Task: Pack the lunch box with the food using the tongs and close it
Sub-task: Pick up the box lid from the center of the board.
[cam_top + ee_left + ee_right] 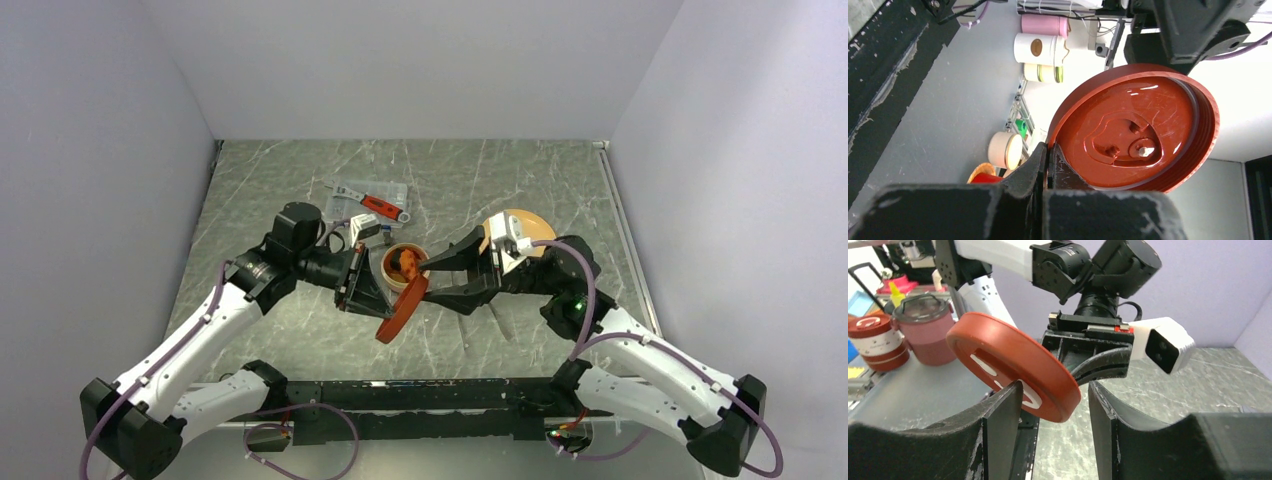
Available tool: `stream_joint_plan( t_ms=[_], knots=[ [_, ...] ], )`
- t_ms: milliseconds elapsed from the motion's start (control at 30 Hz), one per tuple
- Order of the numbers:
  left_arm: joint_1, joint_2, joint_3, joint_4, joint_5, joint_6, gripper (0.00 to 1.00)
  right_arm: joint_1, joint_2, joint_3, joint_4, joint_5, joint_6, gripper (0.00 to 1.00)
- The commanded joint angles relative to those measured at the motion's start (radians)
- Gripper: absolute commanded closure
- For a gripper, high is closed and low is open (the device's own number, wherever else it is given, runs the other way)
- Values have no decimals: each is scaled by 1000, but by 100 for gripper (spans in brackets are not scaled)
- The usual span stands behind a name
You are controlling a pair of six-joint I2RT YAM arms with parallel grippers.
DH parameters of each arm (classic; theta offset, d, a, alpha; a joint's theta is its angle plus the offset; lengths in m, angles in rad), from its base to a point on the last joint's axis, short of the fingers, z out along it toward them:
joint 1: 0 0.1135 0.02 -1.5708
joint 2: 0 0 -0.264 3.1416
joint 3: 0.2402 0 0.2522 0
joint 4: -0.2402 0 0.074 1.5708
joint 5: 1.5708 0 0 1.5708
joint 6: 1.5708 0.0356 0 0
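The lunch box [392, 270] is a small tan-orange tub in the middle of the table, with orange-red food [406, 262] inside. Its dark red lid [401, 311] hangs tilted just in front of the tub. My left gripper [372, 292] is shut on the lid's rim. The left wrist view shows the lid's glossy underside [1138, 125] pinched at the left gripper [1049, 150]. My right gripper [428, 268] reaches in from the right. In its own view the right gripper [1054, 396] is open, and the edge of the lid [1013, 360], with its white mark, lies between the fingers, clear of the right one. The tongs are on the table, partly hidden under my right gripper.
A clear rectangular case with a red tool [375, 200] lies behind the tub. The yellow plate [530, 222] sits at the right, partly under the right wrist. Both arms crowd the tub, and the table's far half holds only the case and the plate.
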Motion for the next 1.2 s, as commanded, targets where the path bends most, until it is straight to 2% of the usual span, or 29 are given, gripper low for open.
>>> stream_joint_plan(
  t_ms=[0,167,300,400,433,533,633,667,700,733,867,933,1000,1167],
  knots=[
    [-28,7,48,-57,49,72,100,1,26,130,-151,-157,-142,44],
    [-62,26,63,-125,50,130,100,1,72,220,-276,-336,-209,41],
    [-68,34,63,-112,55,128,100,3,123,279,-356,-458,-218,42],
    [-67,41,73,-124,55,146,100,6,131,297,-410,-485,-256,45],
    [-67,41,77,-132,54,151,100,7,132,302,-432,-487,-267,48],
    [-68,44,82,-136,39,159,100,7,126,319,-509,-490,-301,74],
    [-60,49,79,-107,25,150,98,6,106,297,-473,-465,-262,94],
    [-55,52,81,-104,11,154,93,6,96,285,-456,-433,-235,100],
    [-48,56,88,-114,-6,172,89,6,89,271,-433,-406,-201,100],
    [-39,59,100,-129,-28,195,80,6,81,264,-423,-374,-173,100],
    [47,85,196,-254,-155,341,23,2,56,228,-430,-230,-100,100],
    [80,104,254,-330,-285,426,7,-8,51,213,-444,-136,-67,100],
    [105,117,295,-362,-403,499,1,-31,48,191,-443,-96,-19,100],
    [182,104,291,-361,-795,552,0,-151,57,99,-324,-91,183,100]
  ],
)
